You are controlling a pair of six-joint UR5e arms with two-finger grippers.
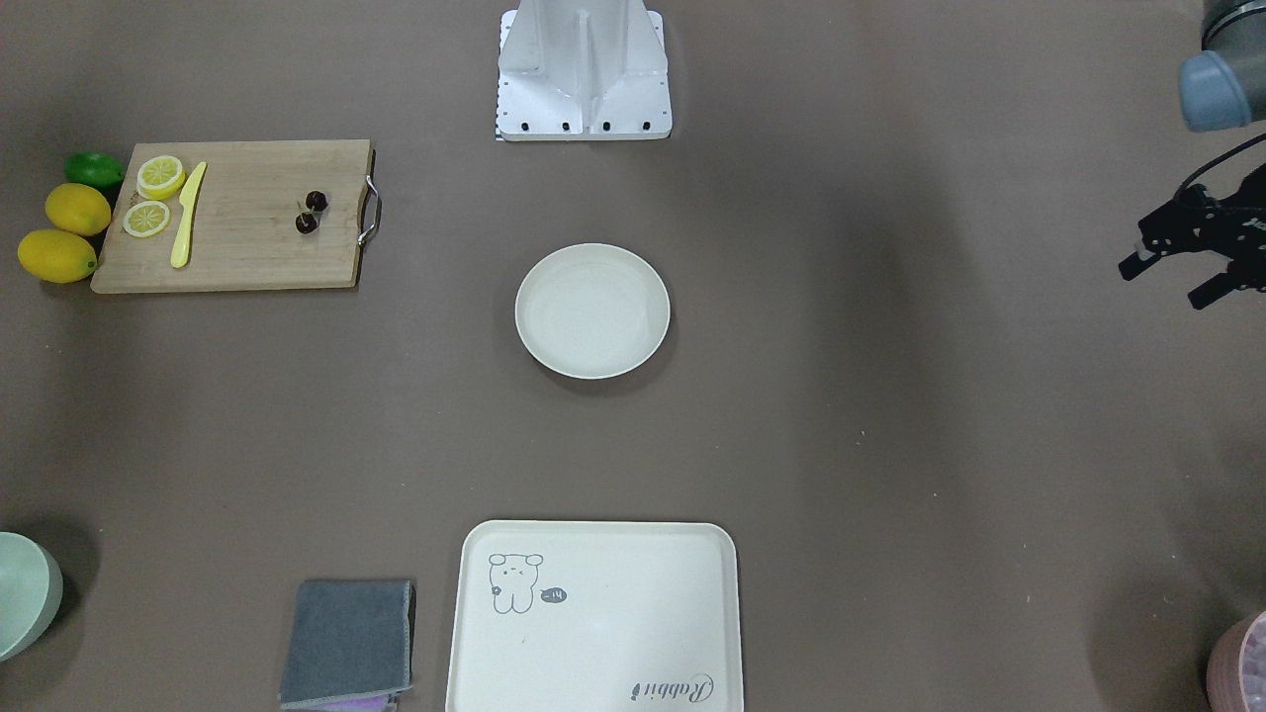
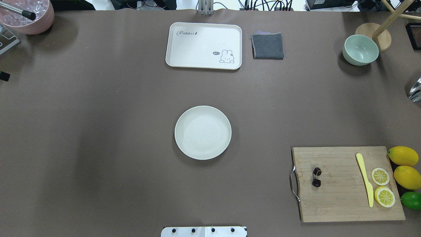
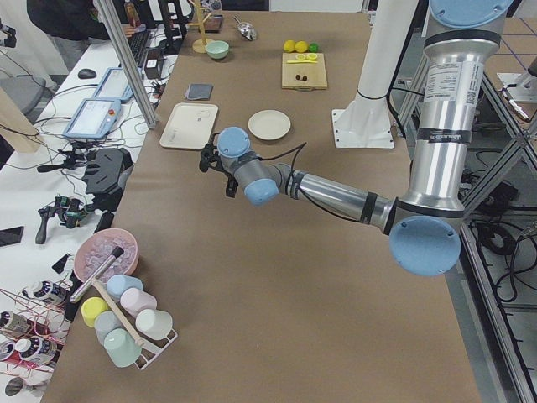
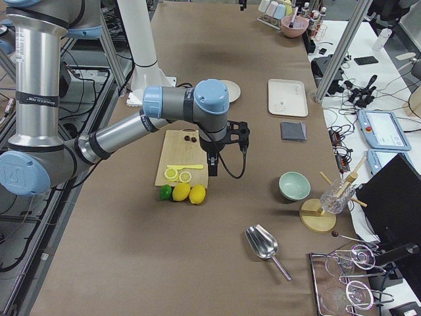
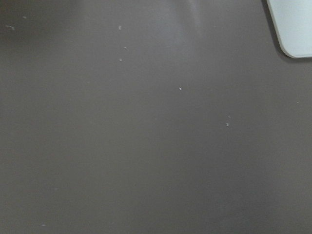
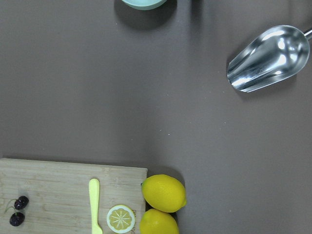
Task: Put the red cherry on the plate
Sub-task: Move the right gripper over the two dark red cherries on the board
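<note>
The red cherry (image 2: 316,176) is a joined pair of dark glossy cherries lying on the wooden cutting board (image 2: 342,200), near its handle end; it also shows in the right wrist view (image 6: 17,210). The plate (image 2: 203,132) stands empty at mid-table (image 1: 591,311). My left gripper (image 1: 1172,280) hangs open and empty at the table's left side, far from both. My right gripper (image 4: 220,148) hovers above the table beside the board; it shows only in the exterior right view, and it is open.
On the board lie a yellow knife (image 2: 365,179) and two lemon slices (image 2: 380,176); two lemons (image 2: 403,155) and a lime (image 2: 411,200) sit beside it. A rabbit tray (image 2: 184,36), grey cloth (image 2: 267,46), green bowl (image 2: 360,50) and metal scoop (image 6: 268,58) lie further out.
</note>
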